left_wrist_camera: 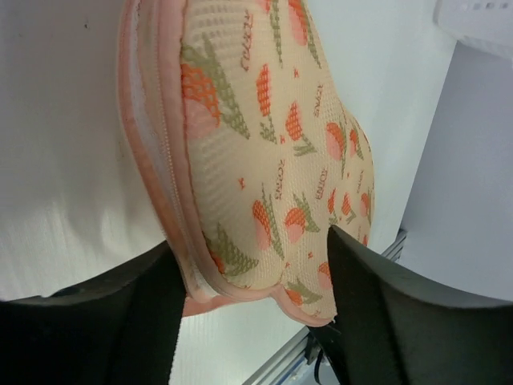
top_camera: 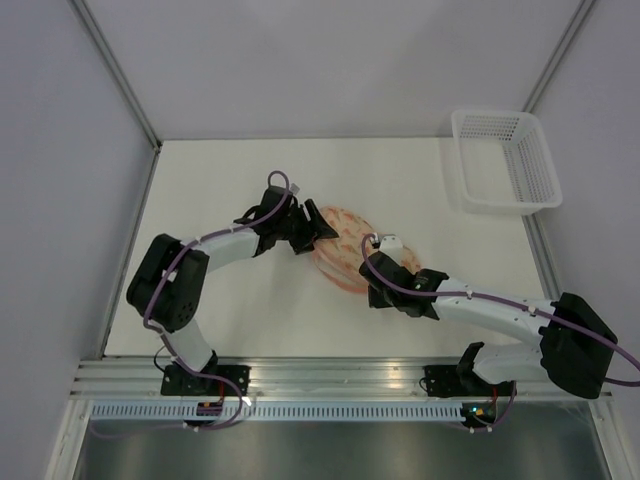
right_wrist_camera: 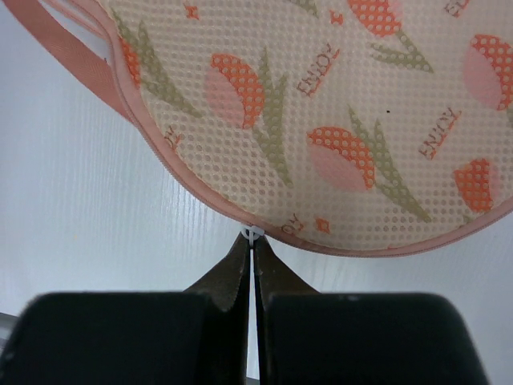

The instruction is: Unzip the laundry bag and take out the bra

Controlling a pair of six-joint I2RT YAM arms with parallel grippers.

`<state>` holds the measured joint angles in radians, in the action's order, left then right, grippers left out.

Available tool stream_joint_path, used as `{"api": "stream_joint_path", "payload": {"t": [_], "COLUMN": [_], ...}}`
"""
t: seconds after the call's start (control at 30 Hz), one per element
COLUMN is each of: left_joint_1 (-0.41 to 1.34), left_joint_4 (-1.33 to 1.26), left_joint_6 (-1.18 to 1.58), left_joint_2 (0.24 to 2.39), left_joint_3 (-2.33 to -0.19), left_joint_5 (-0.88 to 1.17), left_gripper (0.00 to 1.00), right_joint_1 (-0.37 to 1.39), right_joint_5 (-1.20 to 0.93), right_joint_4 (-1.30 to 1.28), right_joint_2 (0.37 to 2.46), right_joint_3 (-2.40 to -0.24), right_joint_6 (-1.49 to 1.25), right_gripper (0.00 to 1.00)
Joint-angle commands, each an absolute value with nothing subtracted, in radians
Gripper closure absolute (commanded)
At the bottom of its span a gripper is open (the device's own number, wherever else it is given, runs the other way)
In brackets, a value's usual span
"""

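Now left gripper (left_wrist_camera: pixel 252 245) stands spread around laundry bag (left_wrist_camera: pixel 264 120) end; right gripper (right_wrist_camera: pixel 254 245) pinches rim's zipper pull (right_wrist_camera: pixel 254 233).

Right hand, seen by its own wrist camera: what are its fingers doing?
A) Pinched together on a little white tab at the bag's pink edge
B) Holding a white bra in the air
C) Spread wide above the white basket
A: the right hand has its fingers pressed together on a small white tab at the pink zipper rim of the laundry bag.
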<state>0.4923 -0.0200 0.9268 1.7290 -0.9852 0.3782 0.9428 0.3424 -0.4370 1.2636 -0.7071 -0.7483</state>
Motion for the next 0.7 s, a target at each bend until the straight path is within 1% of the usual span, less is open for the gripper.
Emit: {"api": "stream_joint_path", "payload": {"t": [0.0, 0.03, 0.07, 0.17, 0.27, 0.37, 0.43, 0.53, 0.67], "left_joint_1": [0.489, 0.491, 0.491, 0.502, 0.538, 0.624, 0.663, 0.715, 0.745], "left_joint_4": [-0.057, -0.032, -0.020, -0.006, 0.023, 0.006, -0.033, -0.145, -0.187], "left_joint_6": [0.930, 0.943, 0.975, 1.077, 1.166, 1.258, 1.316, 1.377, 1.387], "left_joint_2": [1.643, 1.585, 1.545, 1.401, 1.284, 1.233, 1.236, 1.279, 1.371], "left_joint_3": [-0.913, -0.884, -0.820, -0.685, -0.605, -0.575, -0.572, -0.568, -0.623], "left_joint_5": [0.355, 0.303, 0.278, 0.218, 0.178, 0.175, 0.182, 0.192, 0.187], "left_gripper": [0.25, 0.25, 0.23, 0.21, 0.18, 0.15, 0.12, 0.11, 0.11], "right_joint_1": [0.940, 0.940, 0.940, 0.940, 0.940, 0.940, 0.939, 0.940, 0.940], "right_joint_5": [0.336, 0.328, 0.322, 0.284, 0.198, 0.082, 0.037, 0.003, -0.035], "right_joint_4": [-0.422, -0.414, -0.402, -0.365, -0.284, -0.177, -0.132, -0.092, -0.101], "right_joint_2": [1.256, 1.261, 1.276, 1.307, 1.321, 1.321, 1.321, 1.328, 1.333], "right_joint_3": [-0.710, -0.712, -0.715, -0.726, -0.718, -0.697, -0.681, -0.680, -0.689], "right_joint_6": [-0.733, -0.732, -0.729, -0.718, -0.697, -0.690, -0.692, -0.686, -0.672], "right_gripper": [1.00, 0.99, 1.00, 0.99, 1.00, 1.00, 1.00, 1.00, 1.00]}}
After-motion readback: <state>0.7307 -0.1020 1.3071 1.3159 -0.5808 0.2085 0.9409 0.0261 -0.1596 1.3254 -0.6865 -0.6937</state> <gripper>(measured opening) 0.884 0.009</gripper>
